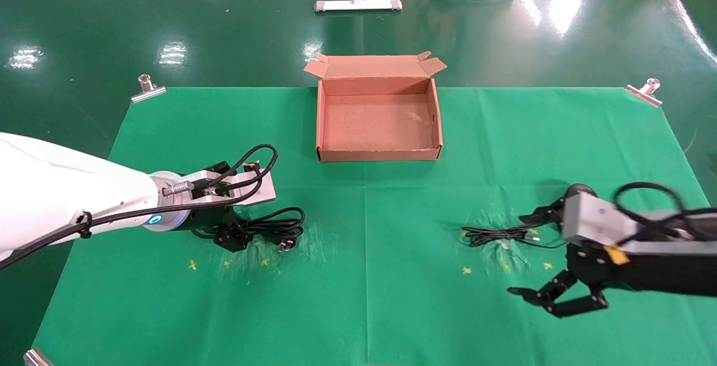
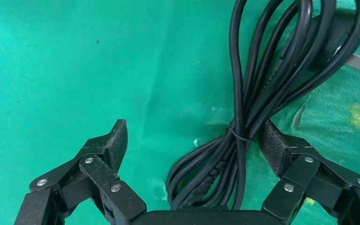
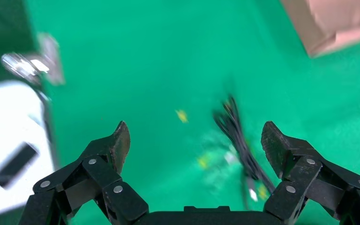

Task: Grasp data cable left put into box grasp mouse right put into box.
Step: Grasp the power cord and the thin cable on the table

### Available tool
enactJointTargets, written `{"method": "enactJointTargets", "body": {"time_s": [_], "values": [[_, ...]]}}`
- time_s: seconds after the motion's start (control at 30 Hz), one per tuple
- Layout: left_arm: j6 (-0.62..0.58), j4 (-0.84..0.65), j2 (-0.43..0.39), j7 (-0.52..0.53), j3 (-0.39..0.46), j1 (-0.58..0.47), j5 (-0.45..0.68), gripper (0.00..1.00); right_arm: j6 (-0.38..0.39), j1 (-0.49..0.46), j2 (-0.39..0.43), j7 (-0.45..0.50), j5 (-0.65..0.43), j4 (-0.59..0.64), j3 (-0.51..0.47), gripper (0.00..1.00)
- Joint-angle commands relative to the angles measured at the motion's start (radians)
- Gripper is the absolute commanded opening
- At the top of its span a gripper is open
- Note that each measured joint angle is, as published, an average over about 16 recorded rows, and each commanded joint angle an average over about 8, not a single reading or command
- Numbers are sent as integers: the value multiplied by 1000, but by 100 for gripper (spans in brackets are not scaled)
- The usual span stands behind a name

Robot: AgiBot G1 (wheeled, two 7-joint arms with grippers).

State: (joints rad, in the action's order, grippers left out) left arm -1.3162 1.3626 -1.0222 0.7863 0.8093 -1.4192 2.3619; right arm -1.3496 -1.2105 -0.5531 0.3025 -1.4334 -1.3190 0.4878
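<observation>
The left gripper [image 2: 194,140], jaws wide and empty, has the cable [image 2: 243,131] against one finger, so it should centre before closing; the right gripper [image 1: 532,256] hangs open, empty.

- I see the data cable [image 1: 271,227] is black, its plug prongs silver.
- The other cable [image 1: 496,235] is a thin black bunch.
- The box [image 1: 378,154] is plain brown cardboard.
- My table cloth [image 1: 168,310] is green with small yellow marks.
- Both grippers, left gripper [image 2: 194,145] and right gripper [image 3: 194,145], are black.
</observation>
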Motion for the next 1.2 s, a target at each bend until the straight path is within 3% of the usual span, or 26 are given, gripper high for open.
{"method": "enactJointTargets", "body": {"time_s": [0.03,0.3,0.63,0.67,0.73,0.77,0.9,0.93,1.0,1.03,1.2], "values": [[0,0,0,0,0,0,0,100,13,-27,-26,19,-83,3,28,100],[0,0,0,0,0,0,0,100,87,-69,-145,18,-241,122,86,100],[0,0,0,0,0,0,0,99,166,-87,-230,-53,-273,277,94,100],[0,0,0,0,0,0,0,92,170,-87,-234,-57,-275,286,95,100],[1,0,0,0,0,0,0,68,177,-88,-239,-61,-279,298,96,100],[1,0,0,0,0,0,0,55,179,-89,-240,-62,-281,302,97,93],[0,0,0,0,0,0,0,6,180,-89,-241,-62,-280,303,97,43],[0,0,0,0,0,0,0,1,179,-88,-240,-61,-279,301,97,30],[0,0,0,0,0,0,0,0,177,-88,-238,-60,-277,297,96,5],[0,0,0,0,0,0,0,0,176,-88,-237,-59,-276,295,96,0],[0,-2,0,0,0,0,0,0,171,-87,-234,-57,-273,287,94,0]]}}
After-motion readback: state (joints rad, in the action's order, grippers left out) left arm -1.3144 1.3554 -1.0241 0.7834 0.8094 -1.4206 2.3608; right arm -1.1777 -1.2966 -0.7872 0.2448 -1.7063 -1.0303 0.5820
